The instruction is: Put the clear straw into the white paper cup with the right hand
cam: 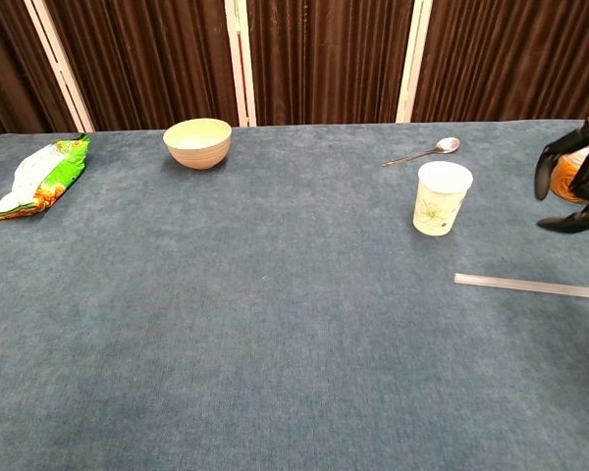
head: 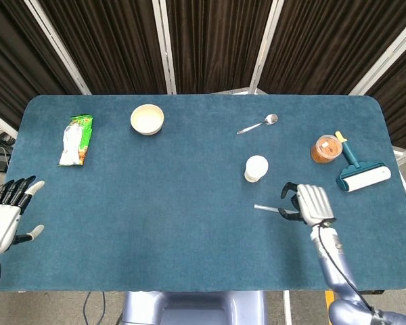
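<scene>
The clear straw (cam: 530,286) lies flat on the blue table, to the front right of the white paper cup (cam: 440,197). In the head view only the straw's left end (head: 264,207) shows, since my right hand (head: 311,204) hovers over the rest of it, fingers mostly closed and curved downward, holding nothing. The cup (head: 256,168) stands upright just beyond and left of that hand. In the chest view the dark fingers of the right hand (cam: 572,182) hang above the table at the right edge, clear of the straw. My left hand (head: 7,215) rests open off the table's front left corner.
A metal spoon (head: 258,124) lies behind the cup. An orange-filled clear tub (head: 325,149) and a lint roller (head: 362,175) sit at the right. A cream bowl (head: 147,119) and a green snack bag (head: 76,139) are at the far left.
</scene>
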You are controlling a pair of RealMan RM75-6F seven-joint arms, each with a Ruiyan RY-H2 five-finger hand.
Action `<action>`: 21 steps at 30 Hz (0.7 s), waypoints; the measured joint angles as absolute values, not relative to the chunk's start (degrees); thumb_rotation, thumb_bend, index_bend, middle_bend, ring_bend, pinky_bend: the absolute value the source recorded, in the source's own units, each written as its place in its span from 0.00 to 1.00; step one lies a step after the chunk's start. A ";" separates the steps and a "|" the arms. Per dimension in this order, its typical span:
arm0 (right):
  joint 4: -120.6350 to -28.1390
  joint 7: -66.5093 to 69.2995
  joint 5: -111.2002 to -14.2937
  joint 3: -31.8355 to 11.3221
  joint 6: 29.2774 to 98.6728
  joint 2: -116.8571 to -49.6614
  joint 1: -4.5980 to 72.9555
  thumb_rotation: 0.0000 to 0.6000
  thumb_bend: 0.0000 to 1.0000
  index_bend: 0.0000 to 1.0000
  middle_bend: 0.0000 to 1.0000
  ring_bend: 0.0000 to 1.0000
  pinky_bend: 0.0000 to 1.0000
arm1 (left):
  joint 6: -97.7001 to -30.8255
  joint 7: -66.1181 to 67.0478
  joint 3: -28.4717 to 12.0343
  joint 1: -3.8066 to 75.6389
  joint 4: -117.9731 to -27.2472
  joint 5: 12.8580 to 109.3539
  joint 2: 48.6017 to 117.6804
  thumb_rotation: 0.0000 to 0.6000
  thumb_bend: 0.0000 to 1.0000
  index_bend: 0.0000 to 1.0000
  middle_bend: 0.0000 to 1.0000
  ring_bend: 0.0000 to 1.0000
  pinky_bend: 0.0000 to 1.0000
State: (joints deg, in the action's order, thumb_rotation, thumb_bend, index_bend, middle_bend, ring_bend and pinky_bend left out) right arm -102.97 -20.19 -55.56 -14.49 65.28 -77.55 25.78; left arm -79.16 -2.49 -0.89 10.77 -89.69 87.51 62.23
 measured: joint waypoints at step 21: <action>-93.85 -22.91 -46.04 -13.44 63.95 -86.90 29.11 1.00 0.27 0.54 1.00 0.98 0.96 | -79.12 -2.41 -0.88 10.76 -89.80 87.42 62.20 1.00 0.24 0.11 0.00 0.00 0.00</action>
State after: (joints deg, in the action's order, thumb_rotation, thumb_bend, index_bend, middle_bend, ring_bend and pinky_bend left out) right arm -93.85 -22.91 -46.04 -13.44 63.95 -86.90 29.11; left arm -79.12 -2.41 -0.88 10.76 -89.80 87.42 62.20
